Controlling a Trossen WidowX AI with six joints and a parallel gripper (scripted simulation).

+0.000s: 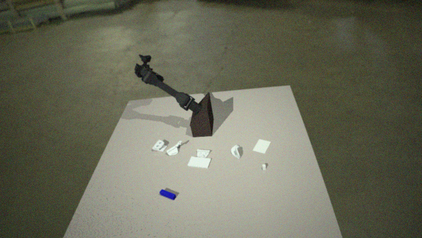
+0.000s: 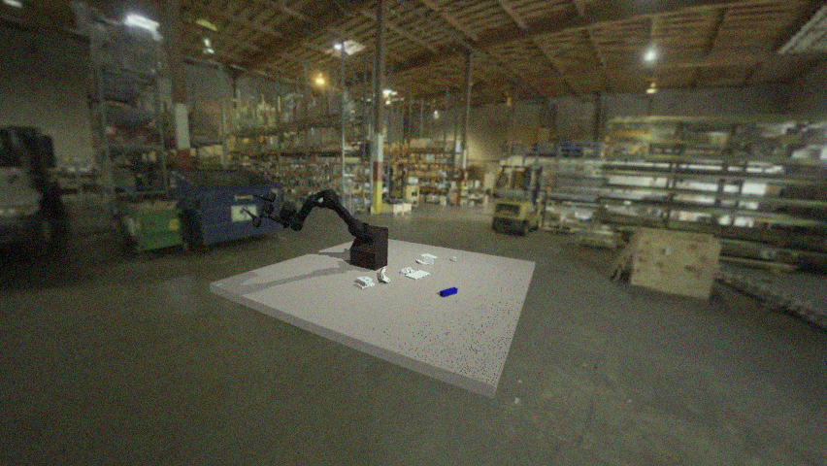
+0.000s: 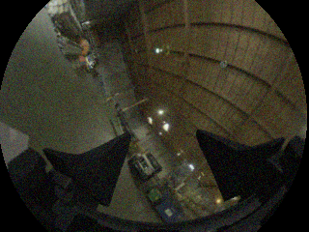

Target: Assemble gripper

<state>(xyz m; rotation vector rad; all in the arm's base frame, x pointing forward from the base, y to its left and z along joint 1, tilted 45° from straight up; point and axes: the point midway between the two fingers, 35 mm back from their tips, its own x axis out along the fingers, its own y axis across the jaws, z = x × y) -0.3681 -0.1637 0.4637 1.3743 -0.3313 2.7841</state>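
Note:
My gripper (image 1: 140, 62) (image 2: 249, 209) (image 3: 163, 134) is open and empty, raised high beyond the table's back left, far from the parts. A white part with two dark holes (image 1: 159, 145) (image 2: 364, 282) lies leftmost. A white jaw-like piece (image 1: 173, 149) (image 2: 382, 277) lies just right of it. A small white bracket-like part (image 1: 203, 152) (image 2: 407, 270) lies at the middle. Another white jaw-like piece (image 1: 236, 151) lies further right. These parts lie apart. Which part is the gripper base and which the housing plate I cannot tell; pins and teeth are too small to see.
A white flat plate (image 1: 199, 162) (image 2: 418, 275) lies in front of the middle part. Another white flat plate (image 1: 261, 146) and a small white block (image 1: 264, 166) (image 2: 454, 259) lie at the right. A blue bar (image 1: 167, 194) (image 2: 448, 292) lies nearer the front. The dark arm base (image 1: 201, 125) (image 2: 369, 254) stands behind.

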